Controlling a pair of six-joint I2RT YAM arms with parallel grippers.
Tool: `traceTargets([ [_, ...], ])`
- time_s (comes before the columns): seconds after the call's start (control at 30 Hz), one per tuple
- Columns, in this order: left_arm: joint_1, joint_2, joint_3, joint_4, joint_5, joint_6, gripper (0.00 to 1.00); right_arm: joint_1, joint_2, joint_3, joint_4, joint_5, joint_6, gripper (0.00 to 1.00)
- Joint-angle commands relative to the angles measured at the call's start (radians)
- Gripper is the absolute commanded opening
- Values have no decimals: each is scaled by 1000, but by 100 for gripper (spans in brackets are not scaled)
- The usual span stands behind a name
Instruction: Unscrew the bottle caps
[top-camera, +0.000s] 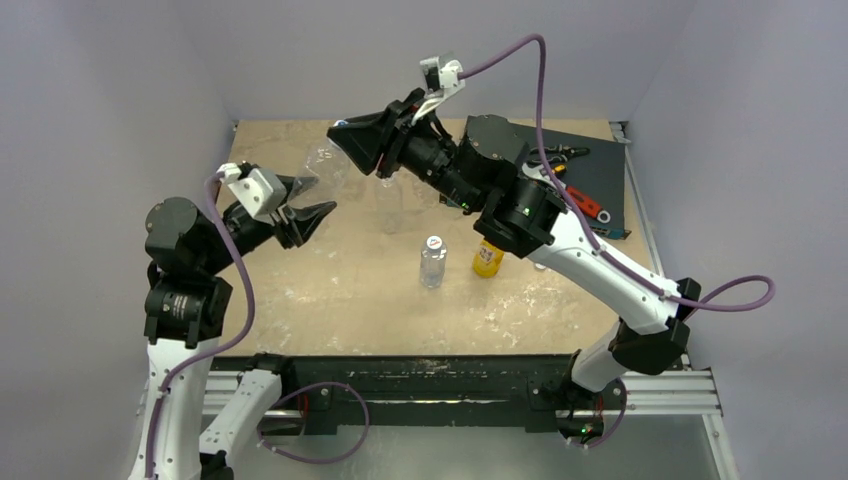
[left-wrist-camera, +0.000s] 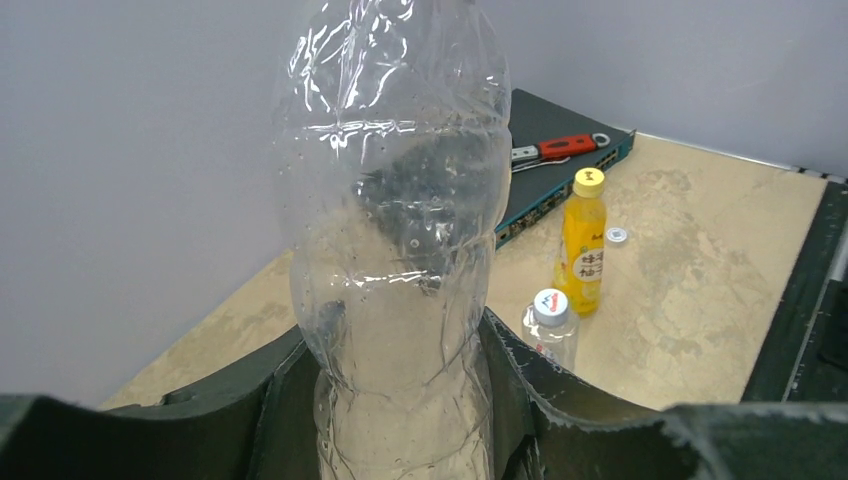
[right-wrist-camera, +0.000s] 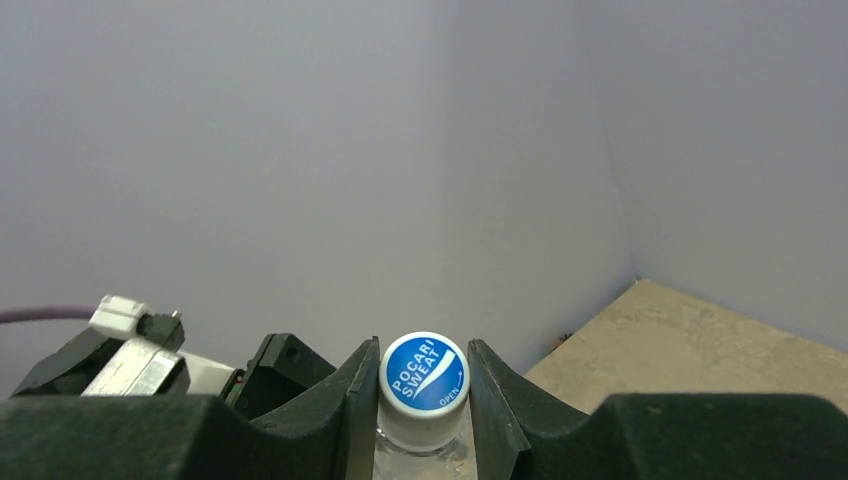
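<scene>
Clear bottle (left-wrist-camera: 390, 200) was pinched at its lower body inside left gripper (top-camera: 322, 196), held above table (top-camera: 330, 300). Blue-topped cap (right-wrist-camera: 425, 372) was clamped between right gripper (right-wrist-camera: 423, 402) jaws. Bottle judged light, thin, crushable; cap rim best gripped.

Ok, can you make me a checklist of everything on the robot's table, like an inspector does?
Surface: worn tan table, white scuffs.
Job's things: clear bottle held off the table, blue cap on; small bottle and yellow bottle standing, capped; loose white cap lying on table.
Clutter: dark network box, red-handled tool on it.
Grippers: left gripper shut on the clear bottle's body; right gripper shut on the blue cap.
Cables: purple cables along both arms.
Surroundings: plain lilac walls.
</scene>
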Motion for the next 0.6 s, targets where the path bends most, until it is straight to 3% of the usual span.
traceTargets([
  [0.0, 3, 41, 67, 96, 166, -187, 0, -4, -74, -63, 133, -219, -121, 6],
  [0.13, 3, 70, 83, 155, 307, -334, 0, -78, -151, -186, 271, -493, -129, 3],
  [0.37, 3, 92, 68, 299, 423, -531, 0, -162, -181, -217, 355, -765, -57, 1],
  [0.5, 3, 112, 69, 329, 538, -570, 0, -164, -154, -238, 441, -838, 15, 4],
  [0.57, 3, 125, 99, 239, 524, -482, 0, -164, -143, -252, 487, -799, 66, 10],
])
